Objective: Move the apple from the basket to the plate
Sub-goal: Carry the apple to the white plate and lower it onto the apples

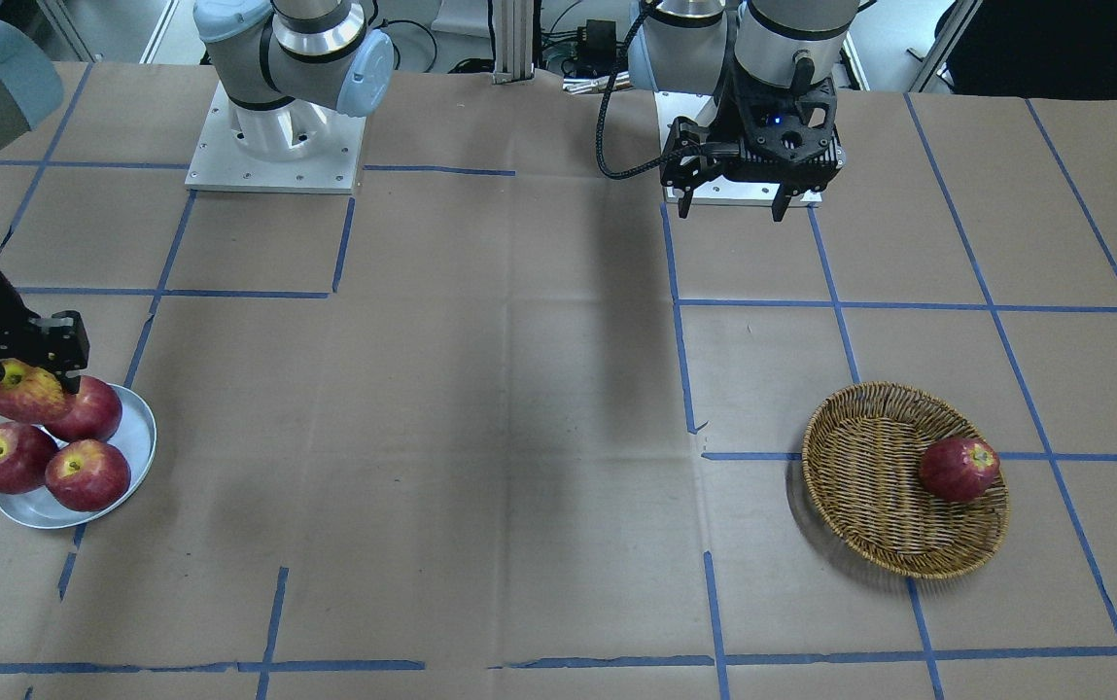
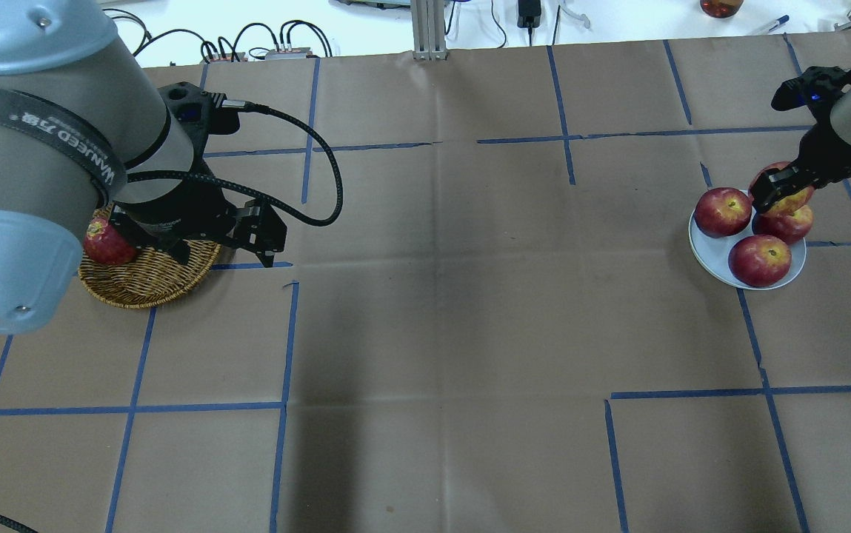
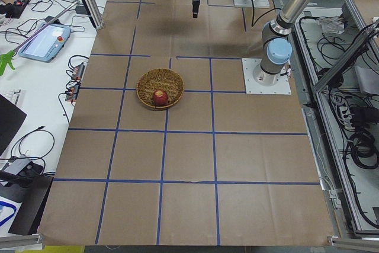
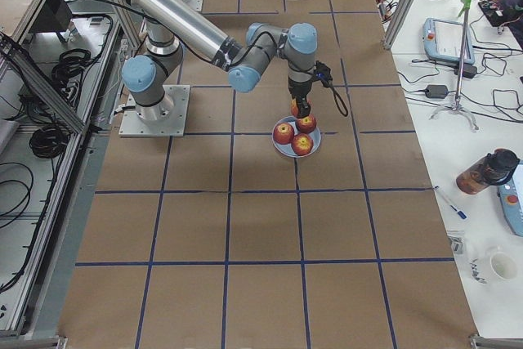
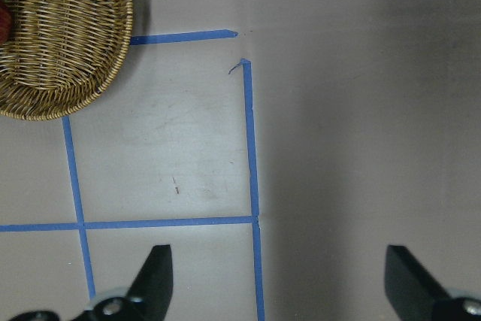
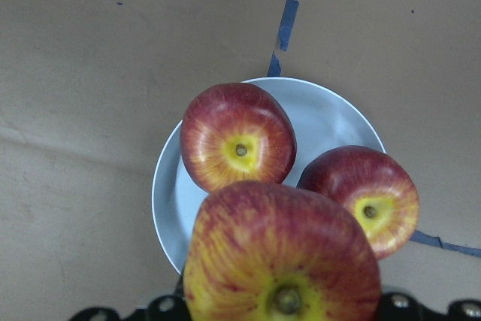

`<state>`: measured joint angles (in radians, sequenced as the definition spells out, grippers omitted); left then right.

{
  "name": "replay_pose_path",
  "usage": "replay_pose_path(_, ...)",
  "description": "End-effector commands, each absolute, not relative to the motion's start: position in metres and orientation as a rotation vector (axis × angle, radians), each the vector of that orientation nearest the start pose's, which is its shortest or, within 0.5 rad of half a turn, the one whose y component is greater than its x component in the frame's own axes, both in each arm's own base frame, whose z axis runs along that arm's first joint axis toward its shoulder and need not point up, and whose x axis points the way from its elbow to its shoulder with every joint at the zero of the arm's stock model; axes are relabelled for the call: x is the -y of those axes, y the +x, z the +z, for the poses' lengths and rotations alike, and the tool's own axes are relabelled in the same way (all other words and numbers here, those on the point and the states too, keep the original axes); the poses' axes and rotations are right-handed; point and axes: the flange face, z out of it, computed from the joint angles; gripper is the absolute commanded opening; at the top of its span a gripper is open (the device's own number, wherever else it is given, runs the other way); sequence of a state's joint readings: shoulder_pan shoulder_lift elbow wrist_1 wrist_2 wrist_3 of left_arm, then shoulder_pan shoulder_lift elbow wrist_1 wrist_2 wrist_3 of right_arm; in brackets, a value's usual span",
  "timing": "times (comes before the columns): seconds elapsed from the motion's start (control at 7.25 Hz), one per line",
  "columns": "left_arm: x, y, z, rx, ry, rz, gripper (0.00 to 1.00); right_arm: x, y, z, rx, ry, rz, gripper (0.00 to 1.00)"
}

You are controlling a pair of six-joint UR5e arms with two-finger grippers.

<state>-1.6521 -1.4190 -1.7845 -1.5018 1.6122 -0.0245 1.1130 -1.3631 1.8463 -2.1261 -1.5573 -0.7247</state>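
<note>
My right gripper (image 1: 45,375) is shut on the orange-red, yellow-streaked apple (image 1: 25,392) and holds it just over the pale plate (image 1: 137,439) at the plate's robot-side edge. This apple fills the bottom of the right wrist view (image 6: 282,253), above the plate (image 6: 169,193). In the overhead view the gripper (image 2: 782,189) half hides the apple (image 2: 798,200). The wicker basket (image 1: 874,491) lies far off on the other side. My left gripper (image 1: 733,202) is open and empty, high above the table beside the basket (image 5: 64,43).
Three red apples (image 1: 88,474) lie on the plate under and beside the held one. One dark red apple (image 1: 959,469) lies in the basket. Blue tape lines (image 1: 684,360) cross the brown paper table cover. The left arm (image 2: 40,148) hides part of the basket (image 2: 151,280).
</note>
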Motion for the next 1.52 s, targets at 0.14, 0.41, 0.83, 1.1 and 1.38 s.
replay_pose_path(0.14,0.416,-0.163,0.460,-3.099,0.088,-0.015,0.99,0.550,-0.140,0.280,-3.124,-0.430,-0.090,0.52)
replay_pose_path(0.41,0.416,-0.163,0.460,-3.099,0.088,-0.015,0.99,0.554,-0.142,0.268,-3.122,-0.430,-0.086,0.53)
replay_pose_path(0.83,0.416,-0.163,0.460,-3.099,0.088,-0.015,0.99,0.555,-0.142,0.261,-3.117,-0.436,-0.067,0.96)
replay_pose_path(1.1,0.416,-0.163,0.460,-3.099,0.088,-0.015,0.99,0.555,-0.144,0.264,-3.129,-0.430,-0.055,1.00)
replay_pose_path(1.38,0.416,-0.163,0.460,-3.099,0.088,-0.015,0.99,0.555,-0.139,0.294,-3.141,-0.425,-0.109,1.00)
